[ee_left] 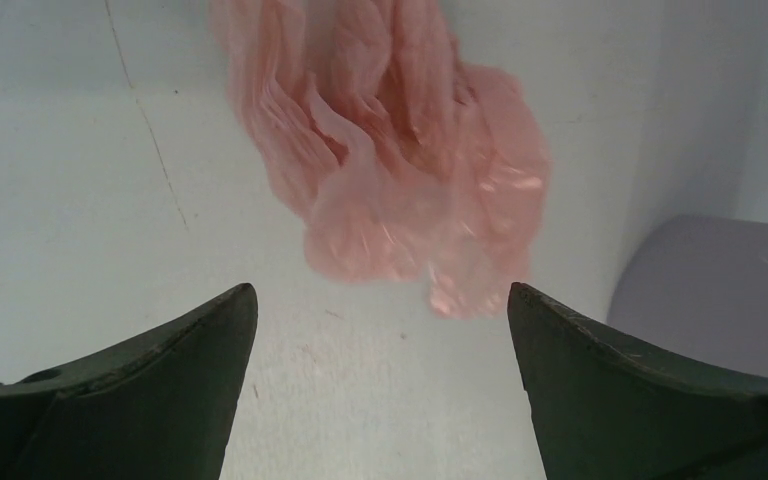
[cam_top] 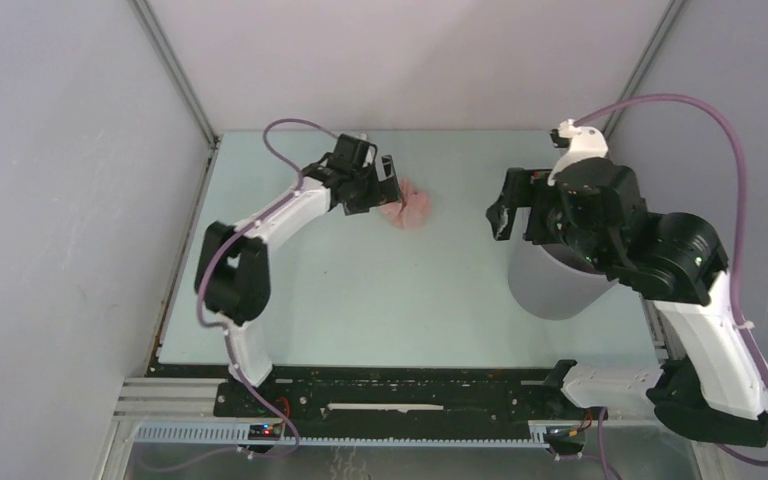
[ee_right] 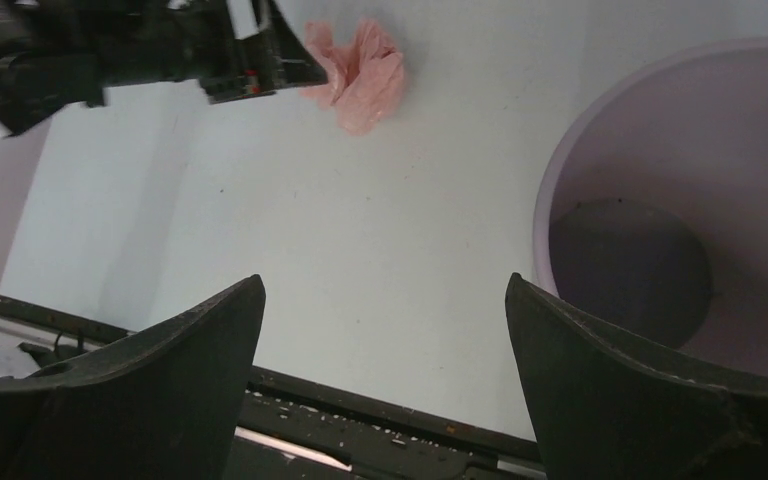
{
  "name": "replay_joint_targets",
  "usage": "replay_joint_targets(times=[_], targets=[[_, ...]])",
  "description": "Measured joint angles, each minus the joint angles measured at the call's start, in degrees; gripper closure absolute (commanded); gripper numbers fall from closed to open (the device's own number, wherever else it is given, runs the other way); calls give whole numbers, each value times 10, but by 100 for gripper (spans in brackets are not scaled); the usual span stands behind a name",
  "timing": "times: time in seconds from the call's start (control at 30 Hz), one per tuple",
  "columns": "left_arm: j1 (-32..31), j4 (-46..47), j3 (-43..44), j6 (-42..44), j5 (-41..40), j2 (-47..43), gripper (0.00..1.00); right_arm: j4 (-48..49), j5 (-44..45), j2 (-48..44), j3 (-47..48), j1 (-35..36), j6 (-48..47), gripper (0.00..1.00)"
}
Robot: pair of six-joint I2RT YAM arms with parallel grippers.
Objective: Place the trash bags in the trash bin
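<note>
- Half the trash bin hides under the right arm, over by the table's right edge. It's grey, smooth, round and tapered, and its rim is cut off in the right wrist view.
- One crumpled lump is the trash bags: thin, wrinkly pale-pink film near the far edge, midway along.
- Left gripper hovers just beside it, jaws wide, holding nothing.
- Right gripper gapes too, empty, by the bin's rim.

light: bright | shadows: soft | blur: trash bag (left wrist)
</note>
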Motion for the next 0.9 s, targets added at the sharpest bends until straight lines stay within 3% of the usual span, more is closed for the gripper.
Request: replay_joint_targets(times=[0.1,0.13,0.43,0.57,0.73,0.9], targets=[[0,11,16,-9,-1,65,0,-14,-3,-20,0,0,13,0],[0,10,16,-10,-2,79,5,-18,-4,-25,0,0,18,0],[11,16,14,-27,10,122,70,-26,-33,-34,-35,0,46,0],[16,36,-15,-31,20,105,87,-20,-51,-29,-64,0,46,0],[16,42,-113,-43,46,19,98,9,-80,-28,-103,0,42,0],[16,43,-201,-60,75,-111,100,47,-115,-13,-123,0,31,0]])
